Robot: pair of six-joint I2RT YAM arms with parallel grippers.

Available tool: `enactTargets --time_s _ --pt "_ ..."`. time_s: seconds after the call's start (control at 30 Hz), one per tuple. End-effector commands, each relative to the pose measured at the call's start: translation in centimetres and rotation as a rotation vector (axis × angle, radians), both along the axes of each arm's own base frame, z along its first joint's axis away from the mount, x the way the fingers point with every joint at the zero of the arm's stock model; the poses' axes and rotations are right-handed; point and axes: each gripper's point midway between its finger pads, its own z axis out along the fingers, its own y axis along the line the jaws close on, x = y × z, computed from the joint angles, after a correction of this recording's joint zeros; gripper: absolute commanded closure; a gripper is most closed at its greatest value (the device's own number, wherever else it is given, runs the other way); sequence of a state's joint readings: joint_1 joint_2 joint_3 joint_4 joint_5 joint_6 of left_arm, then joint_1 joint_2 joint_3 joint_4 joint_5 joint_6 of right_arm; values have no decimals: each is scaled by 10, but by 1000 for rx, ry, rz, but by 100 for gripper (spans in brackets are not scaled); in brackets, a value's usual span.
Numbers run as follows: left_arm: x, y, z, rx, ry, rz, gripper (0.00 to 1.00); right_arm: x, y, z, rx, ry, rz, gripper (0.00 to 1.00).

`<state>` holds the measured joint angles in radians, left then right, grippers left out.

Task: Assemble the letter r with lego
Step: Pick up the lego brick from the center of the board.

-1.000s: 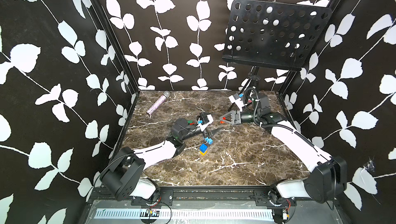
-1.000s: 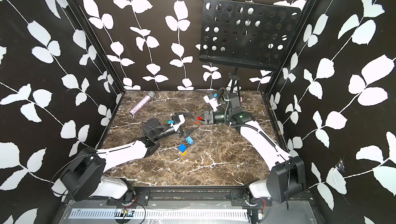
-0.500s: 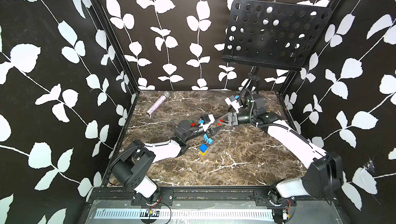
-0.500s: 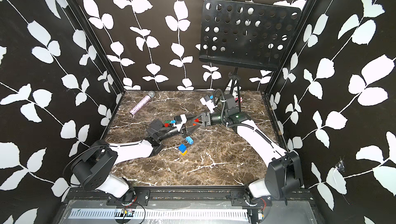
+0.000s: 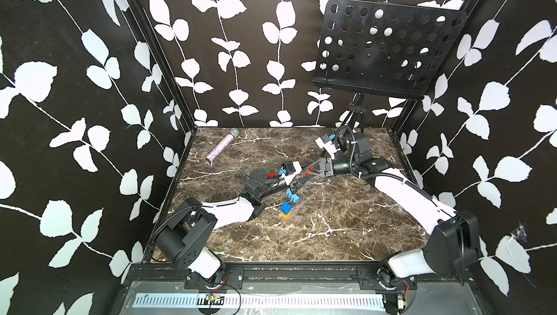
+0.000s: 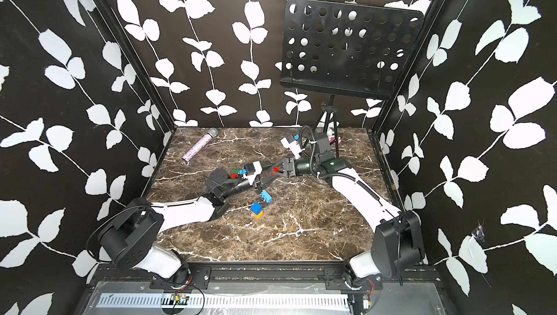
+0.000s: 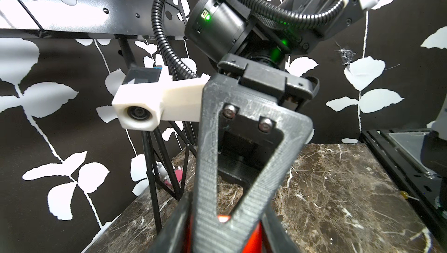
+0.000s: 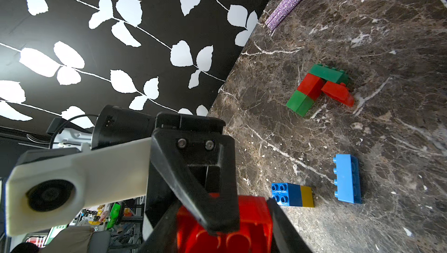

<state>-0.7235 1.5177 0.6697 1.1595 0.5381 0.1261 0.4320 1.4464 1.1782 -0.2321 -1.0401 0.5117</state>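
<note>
Nearest us, the left arm (image 5: 229,211) and the right arm (image 5: 404,196) reach inward over the marble tabletop (image 5: 331,232). We count two claws and eight bricks.

First comes a blue brick (image 5: 285,207) joined to a yellow brick (image 5: 285,215). Just beyond them lies one light blue brick (image 5: 293,196), longer and on its own.

Past these, the two claws meet tip to tip around a single red brick (image 8: 254,225). The right claw (image 7: 214,236) stands about half open, and that brick fills the gap between its fingers. The left claw (image 8: 217,225) is drawn nearly closed and pinches the same brick across a narrower part. In each wrist view the opposite claw's finger covers much of the brick.

Behind the left arm four more bricks lie touching in a cluster: one dark green brick (image 8: 327,72), a second red brick (image 8: 310,86), a lighter green brick (image 8: 300,103) and an orange-red brick (image 8: 338,93). In both top views the left arm hides most of them.

Farther back, one glittery purple microphone (image 5: 222,145) lies near the far left corner. One black perforated music stand (image 5: 388,45) rises from the far right corner, behind the right arm.
</note>
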Motion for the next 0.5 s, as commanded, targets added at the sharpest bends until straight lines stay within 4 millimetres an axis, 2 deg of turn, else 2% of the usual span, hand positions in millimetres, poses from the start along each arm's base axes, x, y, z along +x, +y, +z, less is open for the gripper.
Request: enactTargets --time_s 0.0,0.23,0.37,0.47 --pt "-7 5 9 -11 4 0 66 -3 3 17 57 -84 33 51" --pt "-6 1 8 43 25 -13 82 5 4 18 70 -85 11 47" --pt "-4 0 6 58 36 -11 86 15 1 25 98 -94 -32 35" --pt "-2 -2 4 84 72 -17 87 27 -14 29 84 -121 -120 30"
